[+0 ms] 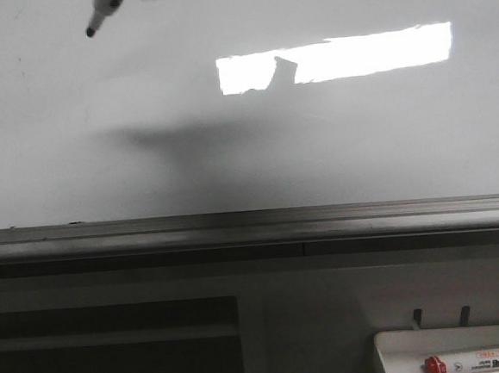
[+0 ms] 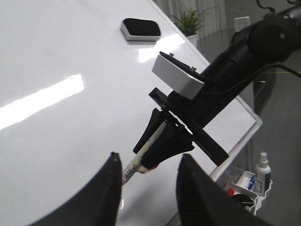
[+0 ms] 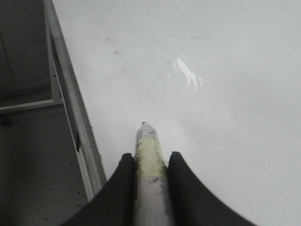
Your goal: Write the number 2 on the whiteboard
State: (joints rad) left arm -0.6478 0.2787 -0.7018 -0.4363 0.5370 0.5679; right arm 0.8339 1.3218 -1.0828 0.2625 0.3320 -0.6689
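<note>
The whiteboard [image 1: 315,147] fills the front view, glossy and pale, with a bright rectangular reflection. No marker line of a number 2 shows on it. My right gripper [image 3: 149,157] is shut on a white marker [image 3: 148,155]. The marker's dark tip [image 1: 90,30] points down-left at the board's upper left in the front view; I cannot tell if it touches. In the left wrist view the right gripper [image 2: 157,146] holds the marker [image 2: 134,167] close to the board [image 2: 56,56]. My left gripper [image 2: 149,156] is open and empty, off the board, facing the right arm.
A grey metal rail [image 1: 253,225] runs along the board's bottom edge. A white tray [image 1: 457,352] with a red-capped marker [image 1: 484,362] sits at the lower right. A black eraser [image 2: 140,29] sticks on the board. A spray bottle [image 2: 262,172] stands by the tray.
</note>
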